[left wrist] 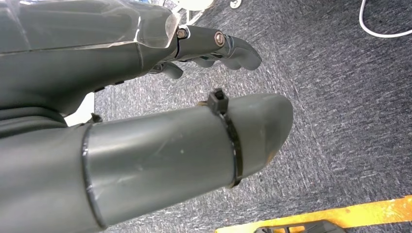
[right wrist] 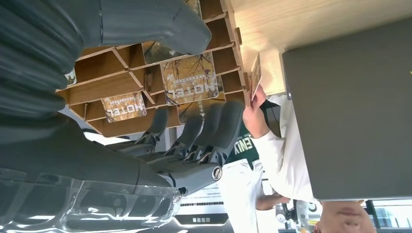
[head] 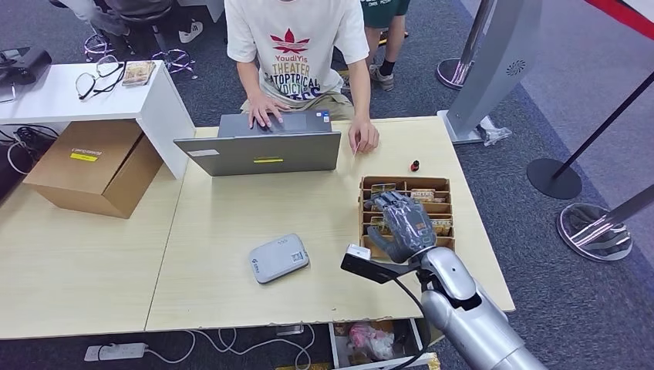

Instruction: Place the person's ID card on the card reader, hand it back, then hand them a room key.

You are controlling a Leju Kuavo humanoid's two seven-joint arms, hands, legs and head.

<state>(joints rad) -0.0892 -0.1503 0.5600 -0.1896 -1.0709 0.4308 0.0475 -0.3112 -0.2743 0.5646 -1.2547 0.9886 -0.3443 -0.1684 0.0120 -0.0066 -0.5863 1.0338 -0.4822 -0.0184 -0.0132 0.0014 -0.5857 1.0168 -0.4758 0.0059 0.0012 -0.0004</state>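
A pale wood-grain desk [head: 231, 208] stands on blue-grey carpet [head: 540, 85]; a white side desk [head: 54, 96] and one brown cardboard box [head: 92, 166] sit at its far left. Across the desk a person in a white printed T-shirt [head: 297, 38] types on one grey laptop [head: 266, 142] with one hand, the other hand [head: 363, 136] resting at the desk's edge. In the right wrist view that hand pinches a patterned card [right wrist: 255, 75]; I cannot tell whether it is the ID card. One flat grey rounded card reader [head: 278, 257] lies near the desk's front, nothing on it. One brown wooden compartment tray [head: 443, 185] holds patterned hotel key cards [right wrist: 189, 77]; their count is unclear. One small red-and-black object [head: 415, 166] lies just beyond the tray. The right hand [head: 402, 223] hovers over the tray, fingers spread and lightly curved, gripping nothing. The left hand [left wrist: 214, 46] hangs over the carpet, fingers extended, holding nothing.
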